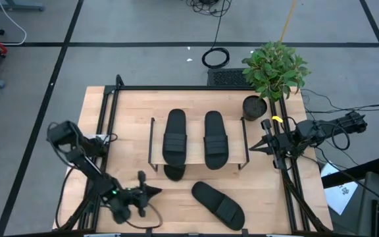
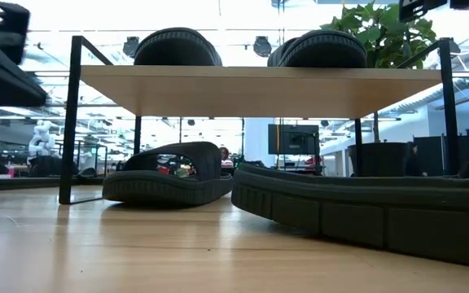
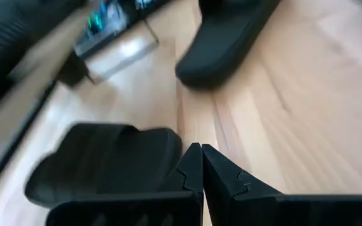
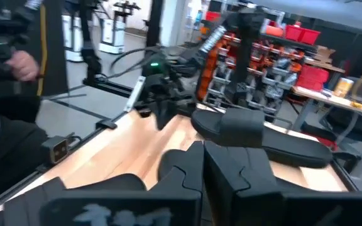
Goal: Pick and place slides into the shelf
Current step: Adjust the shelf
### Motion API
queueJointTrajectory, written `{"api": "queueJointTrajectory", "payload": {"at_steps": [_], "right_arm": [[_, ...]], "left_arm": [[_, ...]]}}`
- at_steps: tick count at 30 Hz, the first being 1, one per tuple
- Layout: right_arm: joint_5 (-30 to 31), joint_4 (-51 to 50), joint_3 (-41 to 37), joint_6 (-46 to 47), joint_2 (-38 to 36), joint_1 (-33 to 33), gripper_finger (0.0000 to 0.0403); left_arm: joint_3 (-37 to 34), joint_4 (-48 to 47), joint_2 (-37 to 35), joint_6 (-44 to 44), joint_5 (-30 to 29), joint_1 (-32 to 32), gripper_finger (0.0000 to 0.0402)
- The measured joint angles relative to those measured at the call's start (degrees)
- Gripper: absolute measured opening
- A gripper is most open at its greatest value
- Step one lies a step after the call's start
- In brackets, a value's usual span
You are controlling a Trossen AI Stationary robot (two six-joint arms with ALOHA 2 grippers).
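Observation:
Two black slides [image 1: 175, 135] [image 1: 216, 138] lie side by side on the shelf's wood top [image 1: 196, 141]; the low view shows their ends [image 2: 177, 45] [image 2: 324, 47] over the plank. A third slide [image 1: 173, 172] [image 2: 169, 175] rests on the table, half under the shelf's near edge. The fourth slide [image 1: 217, 204] [image 2: 365, 212] lies loose and slanted on the table nearer the front. My left gripper [image 1: 155, 191] [image 3: 201, 150] is shut, low over the table just left of the third slide [image 3: 105, 163], touching nothing. My right gripper [image 1: 252, 150] [image 4: 203, 147] is shut, beside the shelf's right wire frame.
A potted plant [image 1: 275, 69] stands at the table's far right corner, behind the right arm. Black rails [image 1: 110, 125] run along the table's left and right sides. A person [image 4: 5, 94] shows beyond the table in the right wrist view. Bare wood [image 1: 176, 217] lies between the fourth slide and my left gripper.

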Motion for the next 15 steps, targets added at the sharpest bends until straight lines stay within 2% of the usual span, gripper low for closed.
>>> {"api": "queueJointTrajectory", "payload": {"at_steps": [6,15], "right_arm": [[7.06,-0.02,0.00,0.57,0.00,-0.04,0.0000],[7.36,-0.04,0.00,1.54,0.00,-0.02,0.0000]], "left_arm": [[8.12,-16.73,5.23,-10.17,7.47,6.00,0.0000],[9.42,-16.24,5.78,-8.93,12.57,9.09,0.0000]]}}
